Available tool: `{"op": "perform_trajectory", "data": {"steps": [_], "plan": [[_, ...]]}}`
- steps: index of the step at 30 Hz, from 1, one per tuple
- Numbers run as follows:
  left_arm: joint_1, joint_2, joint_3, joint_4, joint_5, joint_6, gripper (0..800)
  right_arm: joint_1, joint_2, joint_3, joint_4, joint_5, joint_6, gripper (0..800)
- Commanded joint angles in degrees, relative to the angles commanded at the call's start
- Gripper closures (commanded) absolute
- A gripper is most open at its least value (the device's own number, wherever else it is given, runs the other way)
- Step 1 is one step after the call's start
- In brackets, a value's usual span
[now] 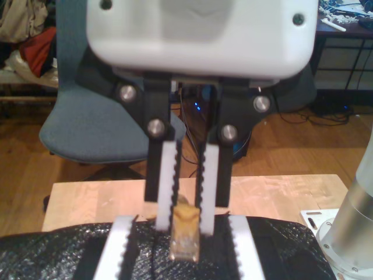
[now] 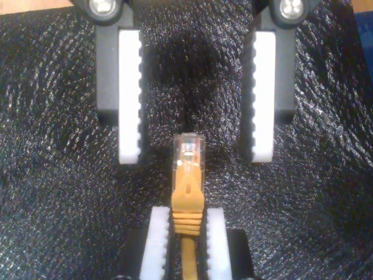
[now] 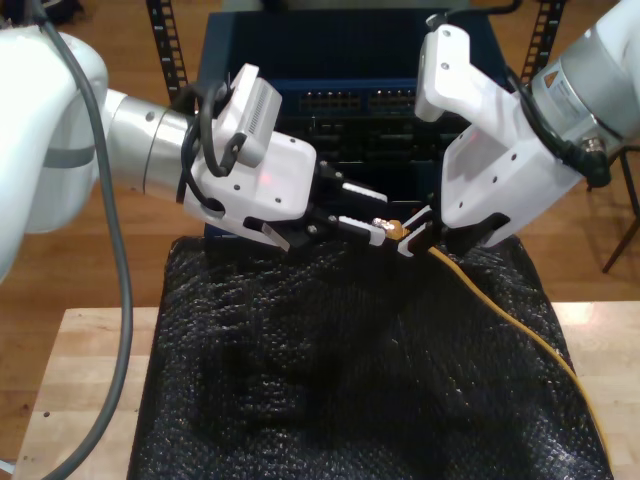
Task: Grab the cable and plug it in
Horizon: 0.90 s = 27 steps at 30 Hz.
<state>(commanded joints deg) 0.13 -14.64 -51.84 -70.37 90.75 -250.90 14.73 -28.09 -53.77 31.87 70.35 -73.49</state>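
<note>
Here the cable (image 2: 187, 175) points plug-first at my first gripper (image 3: 362, 210).

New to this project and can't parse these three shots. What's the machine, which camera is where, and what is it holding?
It is two robot arms working over a wooden table covered with a black textured sheet. The exterior view is taken from a camera off the arms. The other two pictures come from cameras mounted on each arm's hand, looking along its fingers.

My second gripper, on the exterior view's right, is shut on the yellow-orange cable just behind its clear plug. My first gripper, on the exterior view's left, is open, with its fingers on either side of the plug tip. Behind the arms stands a dark blue rack with rows of ports.
</note>
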Motion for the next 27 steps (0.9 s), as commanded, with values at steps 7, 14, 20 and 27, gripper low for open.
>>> {"op": "perform_trajectory", "data": {"steps": [7,14,20,27], "plan": [[0.0,0.0,0.0,0.0,0.0,0.1,459,0.0,0.0,0.0,0.0,0.0,0.0,796],[0.1,0.0,0.4,0.1,0.0,0.1,514,-0.1,0.0,0.0,0.0,0.0,0.0,796],[0.1,0.0,0.4,0.1,0.0,0.1,529,-0.1,0.0,0.0,0.0,0.0,0.0,796],[0.1,0.0,0.6,0.2,-0.1,0.2,584,-0.1,0.0,0.1,0.0,0.0,0.0,796]]}}
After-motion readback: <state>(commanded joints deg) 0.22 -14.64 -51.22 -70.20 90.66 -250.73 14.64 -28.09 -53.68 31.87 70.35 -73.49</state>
